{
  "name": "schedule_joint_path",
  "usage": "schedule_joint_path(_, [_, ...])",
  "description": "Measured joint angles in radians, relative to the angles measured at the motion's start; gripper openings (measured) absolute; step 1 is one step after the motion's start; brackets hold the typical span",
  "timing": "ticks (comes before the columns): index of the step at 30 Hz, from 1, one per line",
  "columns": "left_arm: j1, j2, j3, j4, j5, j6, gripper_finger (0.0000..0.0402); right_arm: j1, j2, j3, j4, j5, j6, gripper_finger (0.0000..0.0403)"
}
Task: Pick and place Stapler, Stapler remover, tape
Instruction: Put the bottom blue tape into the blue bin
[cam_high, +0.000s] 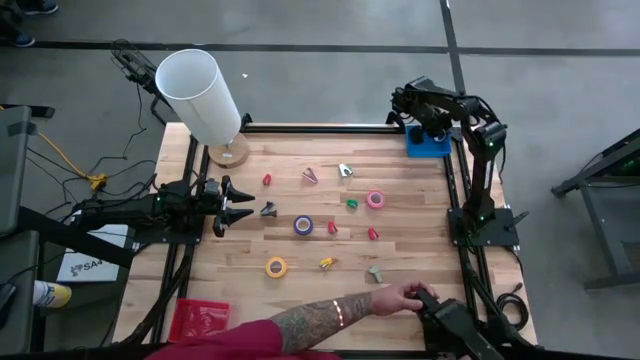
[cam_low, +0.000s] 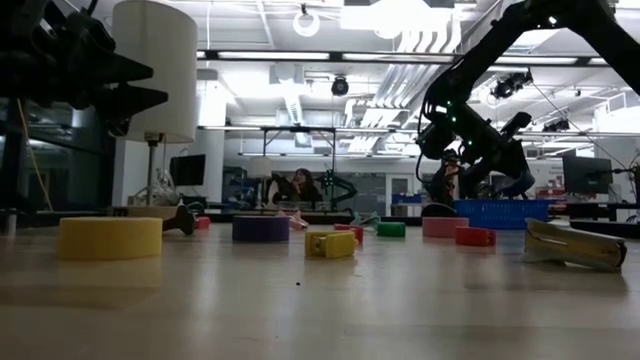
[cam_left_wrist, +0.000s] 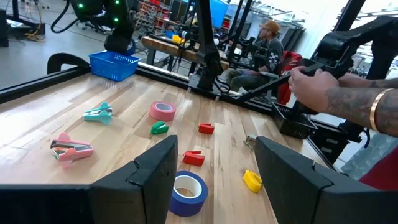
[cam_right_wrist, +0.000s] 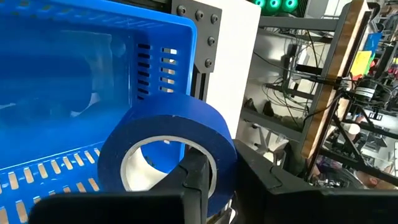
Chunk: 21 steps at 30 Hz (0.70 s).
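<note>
My right gripper (cam_right_wrist: 227, 182) is at the table's far right corner, over the blue basket (cam_high: 428, 145), shut on a blue tape roll (cam_right_wrist: 168, 155). My left gripper (cam_left_wrist: 214, 180) hovers open near the table's left edge (cam_high: 235, 205), level with the purple tape (cam_left_wrist: 188, 193), which lies flat just ahead of its fingers. The pink tape (cam_high: 375, 199) and yellow tape (cam_high: 276, 266) lie flat on the wood. Several small staplers, such as a green one (cam_high: 352, 203) and a yellow one (cam_high: 326, 263), are scattered mid-table. A grey stapler (cam_high: 375, 272) lies near the front. My right gripper pinches the wall of the blue roll (cam_right_wrist: 219, 155). One finger (cam_right_wrist: 196, 177) is inside the open centre and the other (cam_right_wrist: 264, 177) is outside. The roll stands tilted above the basket's inside (cam_right_wrist: 56, 93); its lower edge is hidden by the gripper.
A white lamp (cam_high: 200, 95) on a wooden base (cam_high: 228, 150) stands at the far left corner. A person's tattooed arm (cam_high: 320, 320) reaches in at the near edge, the hand (cam_high: 400, 298) on a dark device. A red tray (cam_high: 200, 318) sits at the near left.
</note>
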Motion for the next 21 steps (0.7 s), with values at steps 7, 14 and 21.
schedule_joint_path(7, [0.000,0.000,0.000,0.000,0.000,0.000,0.0213,0.000,0.000,0.000,-0.002,0.003,0.010,0.0072])
schedule_joint_path(14, [0.000,0.000,0.000,0.000,0.000,0.000,0.0213,0.000,0.000,0.000,-0.004,0.010,0.020,0.0124])
schedule_joint_path(21, [0.000,0.000,0.000,0.000,0.000,0.000,0.0213,0.000,0.000,0.000,-0.004,0.012,0.022,0.0161])
